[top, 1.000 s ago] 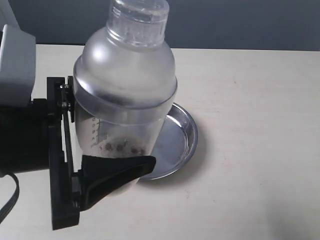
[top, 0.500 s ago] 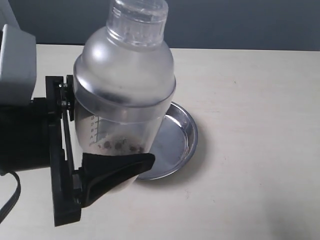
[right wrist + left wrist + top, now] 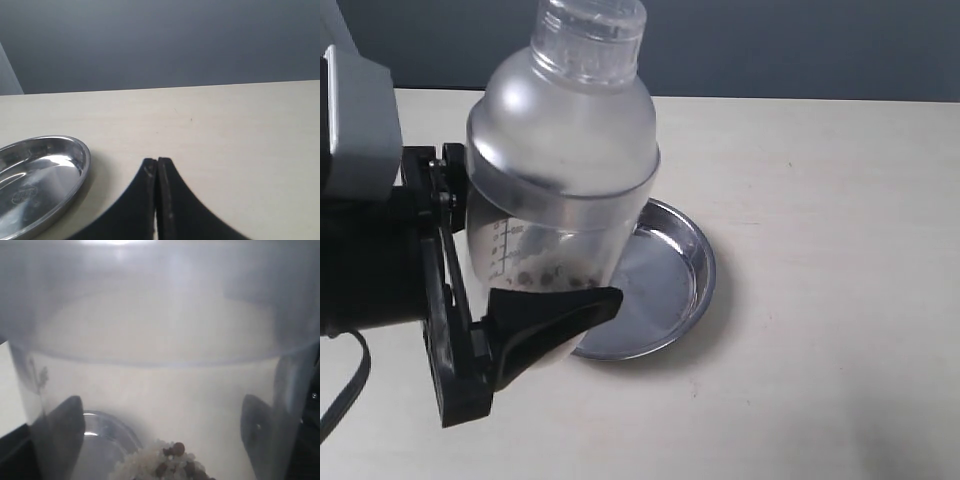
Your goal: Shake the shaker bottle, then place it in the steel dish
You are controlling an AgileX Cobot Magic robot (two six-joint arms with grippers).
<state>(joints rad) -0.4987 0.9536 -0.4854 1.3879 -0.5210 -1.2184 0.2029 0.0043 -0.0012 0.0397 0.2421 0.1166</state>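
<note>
**Left end effector (image 3: 525,275) grasps the bottle (image 3: 560,170) low on its body, just beside the dish (image 3: 704,270).**
Judged light, stiff, slippery plastic; hold the lower wall, not the domed top.

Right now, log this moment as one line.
left gripper: shut on shaker bottle | bottle: near upright, at steel dish edge, not set in | right gripper: shut, holding nothing
</note>
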